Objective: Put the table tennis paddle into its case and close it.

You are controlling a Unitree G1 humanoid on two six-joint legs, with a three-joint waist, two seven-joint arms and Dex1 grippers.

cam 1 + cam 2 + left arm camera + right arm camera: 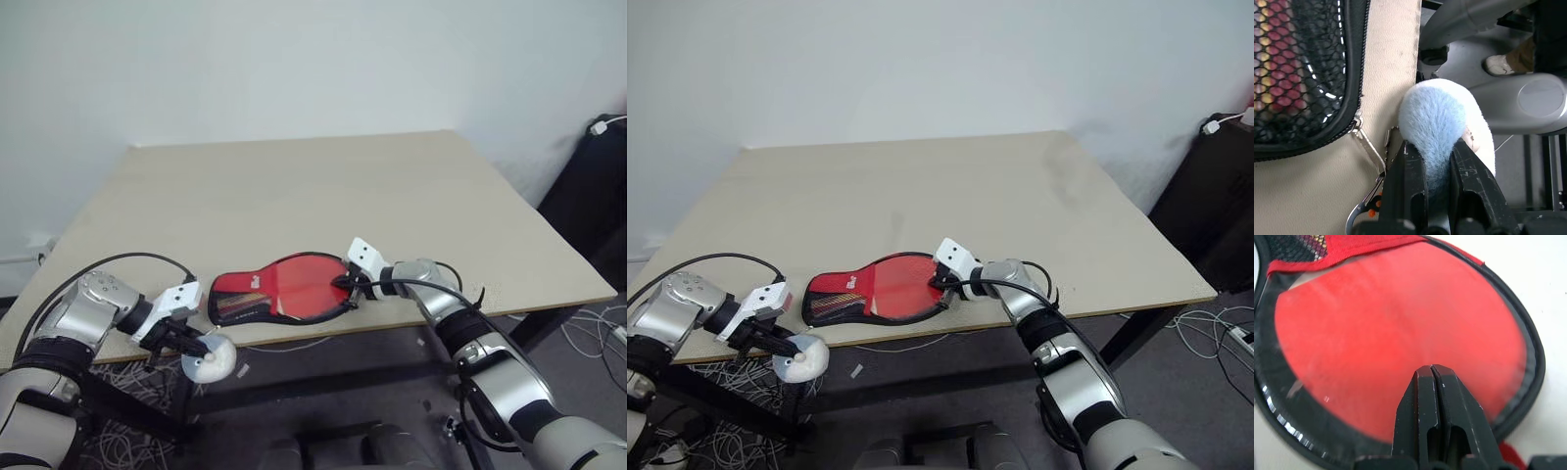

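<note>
**Left eye view: paddle case at near table edge, both grippers engaged**

Item 1. Case [279, 289]: flat, paddle-shaped, black zip rim, red face upward. It lies on the beige table [313, 186] close to the near edge, round end to the right, narrow handle end to the left. The left wrist view shows a black mesh panel [1298, 68] at that end, with striped colours behind it, and a metal zip pull [1369, 147] lying on the table just beside the rim.

Item 2. Table tennis paddle [1400, 338]: its red rubber face shows inside the case's black rim; the handle cannot be made out clearly.

Item 3. Right gripper [345, 282]: fingers pressed together, tips at the right edge of the case over the red face. Whether they pinch the rim cannot be told.

Item 4. Left gripper [196, 345]: off the near edge of the table, left of the case and apart from it, fingers clamped on a fluffy pale blue and white pompom [1437, 122].
</note>
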